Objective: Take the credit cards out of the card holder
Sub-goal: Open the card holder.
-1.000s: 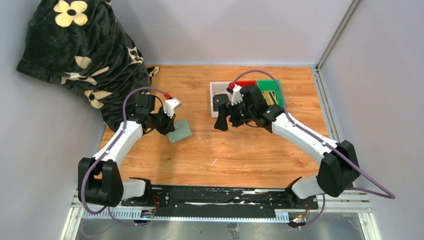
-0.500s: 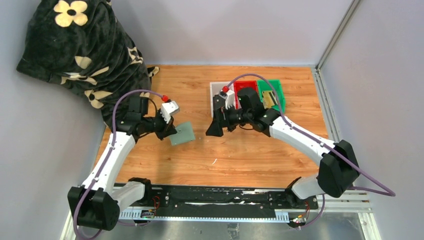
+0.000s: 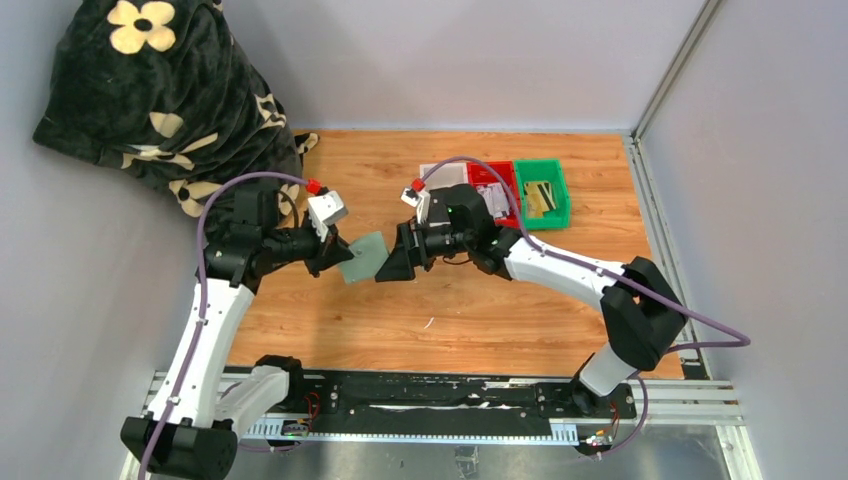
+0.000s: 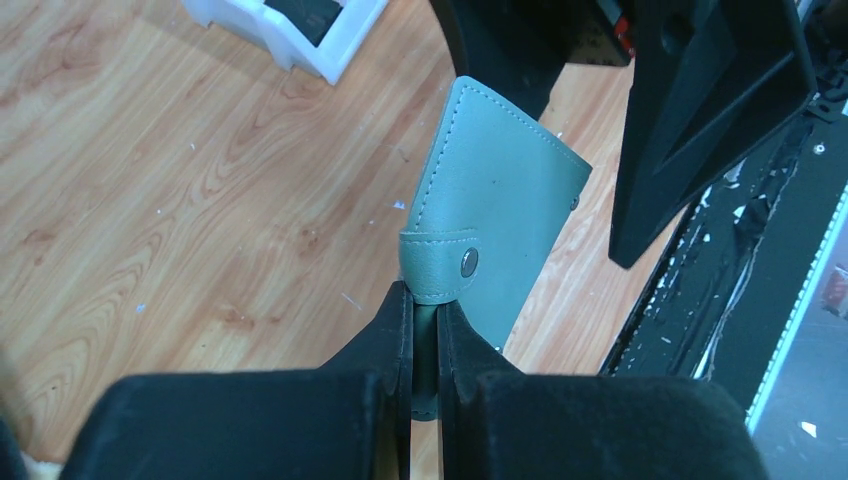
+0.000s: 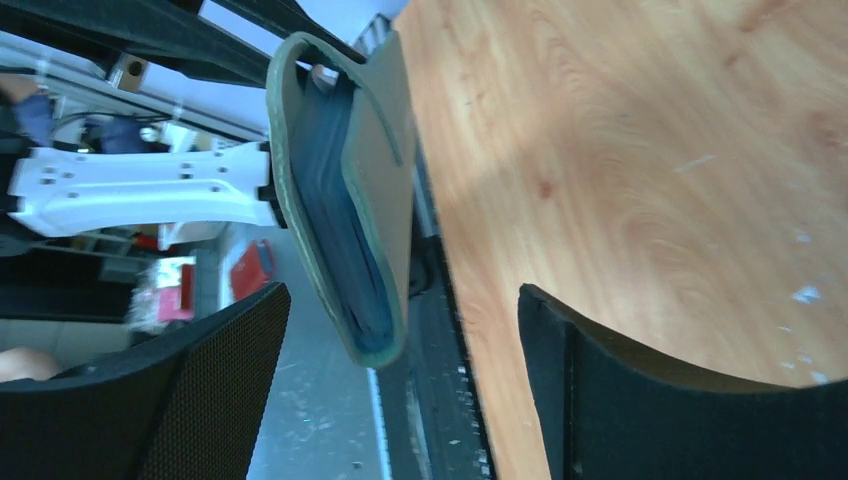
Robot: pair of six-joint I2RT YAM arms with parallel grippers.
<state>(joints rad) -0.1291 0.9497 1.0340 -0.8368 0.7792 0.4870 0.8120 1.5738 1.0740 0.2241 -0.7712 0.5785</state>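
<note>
My left gripper (image 3: 335,250) is shut on the sage-green card holder (image 3: 362,257) and holds it above the table, gripping its edge just below the closing tab (image 4: 445,265). The card holder (image 4: 500,190) is folded, its tab snapped down. My right gripper (image 3: 392,265) is open and faces it from the right. In the right wrist view the holder (image 5: 345,220) shows edge-on, and its free end reaches between the spread fingers (image 5: 210,400) of the right gripper (image 5: 405,300) without touching either. The edges of the credit cards show inside the holder's open end.
A white bin (image 3: 437,175), a red bin (image 3: 493,190) and a green bin (image 3: 560,195) stand at the back right. A tan-gold card-like piece (image 3: 541,196) lies in the green bin. A dark flowered blanket (image 3: 170,110) fills the back left corner.
My right gripper swung left from beside the bins until its open fingers reached the holder's free end. My left arm lifted and turned the holder slightly toward it.
</note>
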